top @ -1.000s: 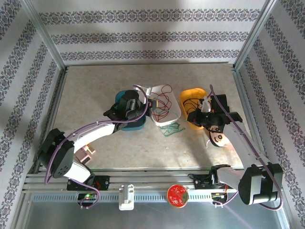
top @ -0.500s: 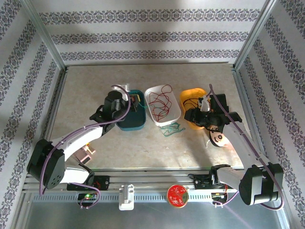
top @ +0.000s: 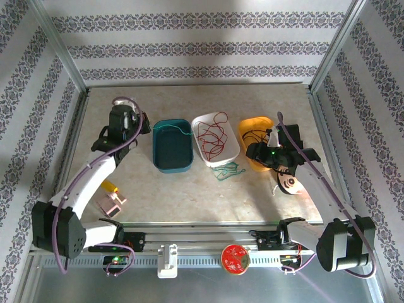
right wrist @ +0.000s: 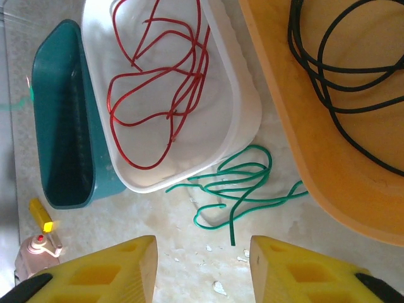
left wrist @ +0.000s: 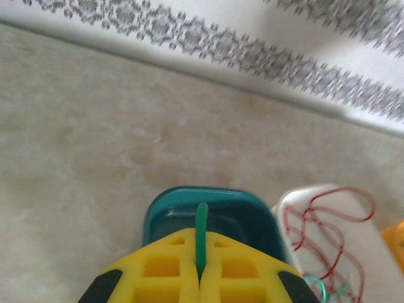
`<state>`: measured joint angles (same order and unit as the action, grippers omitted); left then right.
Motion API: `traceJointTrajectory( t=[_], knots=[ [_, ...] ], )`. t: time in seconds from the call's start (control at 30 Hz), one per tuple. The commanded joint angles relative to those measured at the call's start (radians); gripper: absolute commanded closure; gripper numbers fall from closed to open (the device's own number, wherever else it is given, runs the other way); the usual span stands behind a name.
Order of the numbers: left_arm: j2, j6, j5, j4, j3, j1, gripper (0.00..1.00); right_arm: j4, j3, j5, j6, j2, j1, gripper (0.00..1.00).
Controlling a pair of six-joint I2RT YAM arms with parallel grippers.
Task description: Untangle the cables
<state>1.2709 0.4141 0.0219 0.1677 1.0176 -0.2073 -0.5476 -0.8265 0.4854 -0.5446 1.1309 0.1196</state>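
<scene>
From above, the left gripper (top: 128, 125) has swung clear of the trays and now sits well left of the teal tray (top: 158, 161), with a thin green strand (top: 180, 129) showing across that tray's far end; I read this as a green wire being drawn out toward its own tray; the red cable (top: 211, 136) lies in the white tray (top: 231, 158), the black cable (top: 255, 136) in the orange tray (top: 245, 129), and a loose green cable (top: 227, 170) on the table (top: 189, 196) just in front of them; a second ago that arm hung over the teal and white trays, while the right gripper (top: 261, 151) has barely shifted; in the left wrist view the left gripper (left wrist: 199, 265) is pinched shut on the green strand (left wrist: 201, 221) — whether it joins the loose heap I cannot tell; in the right wrist view the right gripper (right wrist: 202, 249) stands parted and empty above the green cable (right wrist: 243, 183) — sorting looks nearly done
</scene>
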Motion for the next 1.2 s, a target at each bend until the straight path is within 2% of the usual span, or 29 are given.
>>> traceJointTrajectory(
  t=[0.0,0.17,0.3,0.5,0.73,0.87,0.93,1.17],
  knots=[
    [0.102,-0.175,0.082,0.269,0.128,0.019,1.0,0.009,0.006,-0.004,-0.001,0.016,-0.006,0.57],
    [0.33,-0.323,0.11,0.522,0.358,0.019,1.0,0.008,0.008,0.006,0.008,0.034,-0.005,0.56],
    [0.478,-0.387,0.115,0.632,0.49,0.008,1.0,0.006,0.008,0.019,0.011,0.043,-0.006,0.56],
    [0.654,-0.462,0.076,0.712,0.636,-0.05,1.0,-0.007,0.003,0.018,0.022,0.03,-0.004,0.56],
    [0.799,-0.514,-0.11,0.712,0.737,-0.11,1.0,-0.026,0.012,0.007,0.033,0.002,-0.003,0.56],
    [0.85,-0.487,-0.161,0.702,0.778,-0.115,1.0,-0.035,0.012,0.001,0.035,-0.006,-0.004,0.56],
    [0.848,-0.479,-0.113,0.686,0.785,-0.114,1.0,-0.038,0.013,0.0,0.037,-0.011,-0.003,0.56],
    [0.758,-0.489,0.166,0.66,0.79,-0.114,1.0,-0.045,0.012,-0.001,0.044,-0.012,-0.005,0.56]
  ],
)
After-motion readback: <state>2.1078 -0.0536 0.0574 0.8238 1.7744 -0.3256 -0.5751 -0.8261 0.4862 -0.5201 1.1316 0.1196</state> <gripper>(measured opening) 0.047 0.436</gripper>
